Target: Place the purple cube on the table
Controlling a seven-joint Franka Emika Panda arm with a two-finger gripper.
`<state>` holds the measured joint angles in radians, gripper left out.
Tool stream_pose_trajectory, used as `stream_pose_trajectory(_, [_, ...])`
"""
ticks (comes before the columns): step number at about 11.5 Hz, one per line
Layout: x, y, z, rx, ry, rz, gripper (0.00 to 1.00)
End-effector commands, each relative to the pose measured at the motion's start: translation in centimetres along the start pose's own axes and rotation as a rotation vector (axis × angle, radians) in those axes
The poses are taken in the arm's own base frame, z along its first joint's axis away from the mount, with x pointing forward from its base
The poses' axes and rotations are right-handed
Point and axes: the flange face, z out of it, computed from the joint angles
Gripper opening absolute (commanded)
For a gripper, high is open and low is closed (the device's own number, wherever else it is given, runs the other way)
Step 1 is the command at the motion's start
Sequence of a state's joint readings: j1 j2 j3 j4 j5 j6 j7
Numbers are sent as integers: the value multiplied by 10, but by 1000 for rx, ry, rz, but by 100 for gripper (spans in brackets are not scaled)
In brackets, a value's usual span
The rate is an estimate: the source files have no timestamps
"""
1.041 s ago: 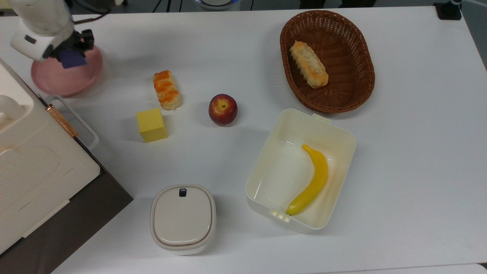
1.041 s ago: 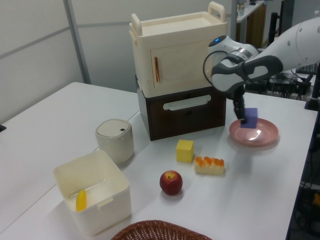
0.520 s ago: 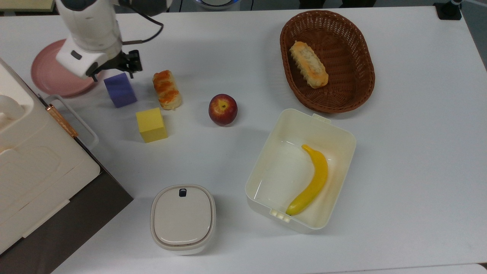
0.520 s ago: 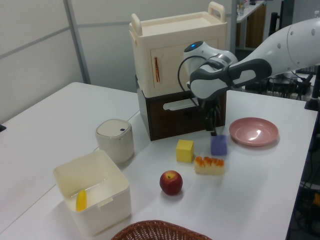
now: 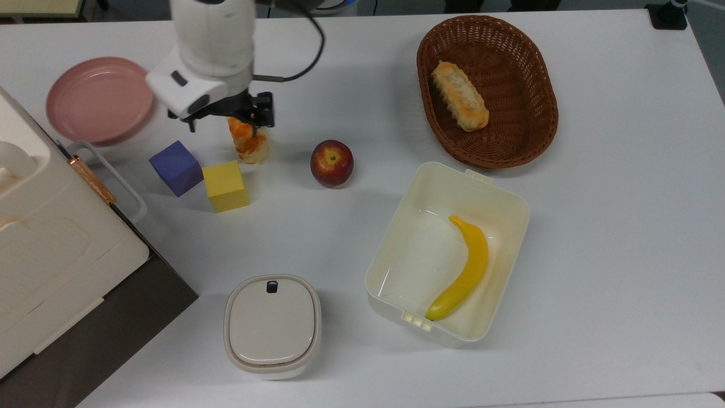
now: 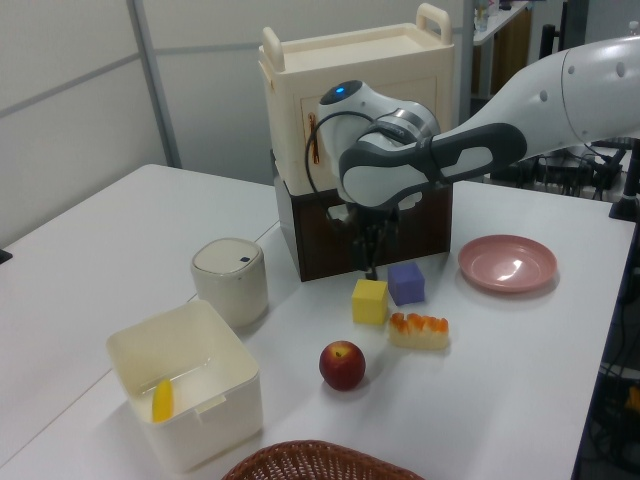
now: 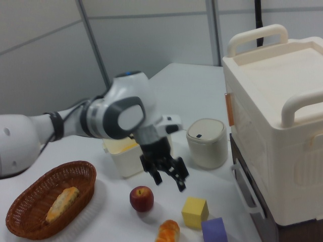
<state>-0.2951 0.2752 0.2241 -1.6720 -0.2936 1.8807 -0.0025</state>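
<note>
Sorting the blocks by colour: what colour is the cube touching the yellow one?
Blue-violet; the purple cube shows best in the top view.

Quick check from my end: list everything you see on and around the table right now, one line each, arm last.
purple cube: 1, blue-violet, on the table, beside the yellow cube
yellow cube: 1, yellow, at the top view's centre-left
pastry: 1, orange-glazed, under the gripper
apple: 1, red, mid-table
plate: 1, pink, top view's upper left
basket: 1, brown wicker, holding a bread roll
tub: 1, cream, holding a banana
lidded container: 1, beige, near edge
cabinet: 1, cream over dark brown
table: 1, white
gripper: 1, black, open, above the pastry
</note>
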Motion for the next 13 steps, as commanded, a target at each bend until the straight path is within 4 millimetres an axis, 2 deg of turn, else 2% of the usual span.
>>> stream_pose_trajectory(1, [-15, -46, -58, -1, 49, 127, 100])
stream_pose_trajectory(2, [-20, -59, -73, 18, 65, 140, 100])
stream_pose_trajectory(4, [-38, -69, -103, 75, 61, 149, 100])
stream_pose_trajectory(6, [-55, -87, -125, 107, 39, 130, 100])
stream_pose_trajectory(10, [-86, -84, -165, 180, 45, 131, 100])
stream_pose_trajectory(13, [-93, -83, -171, 181, 45, 120, 100])
